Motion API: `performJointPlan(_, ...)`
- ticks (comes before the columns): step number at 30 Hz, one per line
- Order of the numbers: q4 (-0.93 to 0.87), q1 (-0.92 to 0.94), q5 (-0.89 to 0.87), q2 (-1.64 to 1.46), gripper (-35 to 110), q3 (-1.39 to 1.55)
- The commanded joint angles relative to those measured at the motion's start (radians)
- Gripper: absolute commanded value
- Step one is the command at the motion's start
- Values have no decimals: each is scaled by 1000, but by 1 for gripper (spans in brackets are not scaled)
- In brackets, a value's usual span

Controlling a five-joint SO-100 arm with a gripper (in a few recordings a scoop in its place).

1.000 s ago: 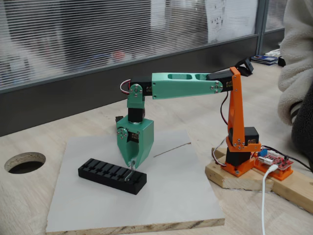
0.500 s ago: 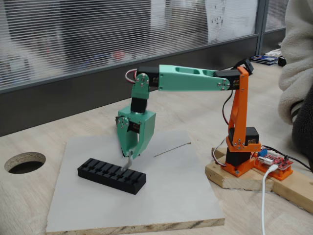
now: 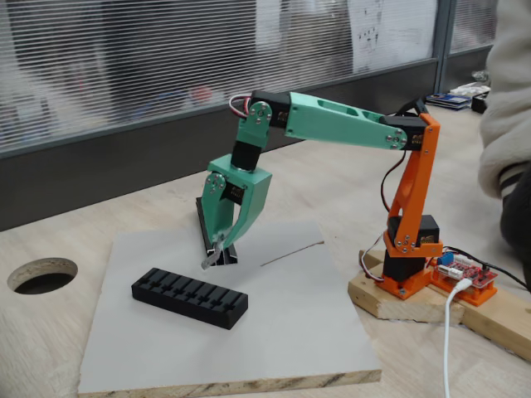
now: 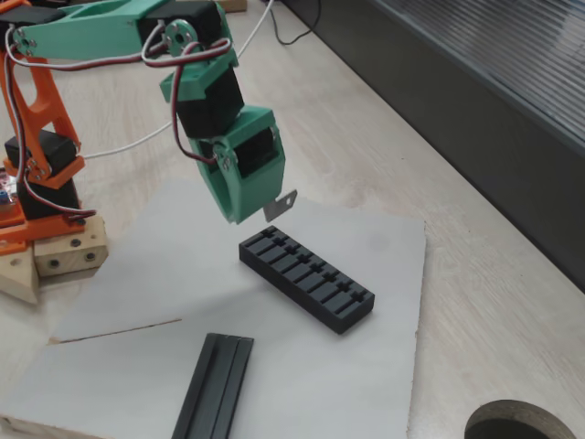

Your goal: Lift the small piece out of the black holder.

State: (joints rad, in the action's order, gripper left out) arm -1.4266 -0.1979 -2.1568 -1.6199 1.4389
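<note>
The black holder (image 3: 189,297) (image 4: 306,279), a long low slotted block, lies on the grey board. My green gripper (image 3: 217,253) (image 4: 257,216) hangs above and just behind it, tilted, and does not touch it. The jaws are shut on the small piece (image 3: 208,262) (image 4: 281,203), a thin silver-grey metal bracket that sticks out past the fingertips. The piece hangs in the air a little above the holder's top.
A narrow black channel rail (image 4: 215,384) (image 3: 224,249) lies on the board (image 3: 274,332) behind the gripper, and a thin grey rod (image 3: 290,252) lies beside it. A round hole (image 3: 41,274) (image 4: 521,422) opens in the table. The arm's wooden base (image 3: 406,298) and a person (image 3: 506,124) are at the right of a fixed view.
The gripper has risen from the holder's top. The small piece has come up out of its slot. The holder has stayed where it was.
</note>
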Motion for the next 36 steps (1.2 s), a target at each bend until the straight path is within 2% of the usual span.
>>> performJointPlan(1, -15, -6, -5, -81, 4, -17)
performJointPlan(36, 5, -6, -6, -425, 4, -23)
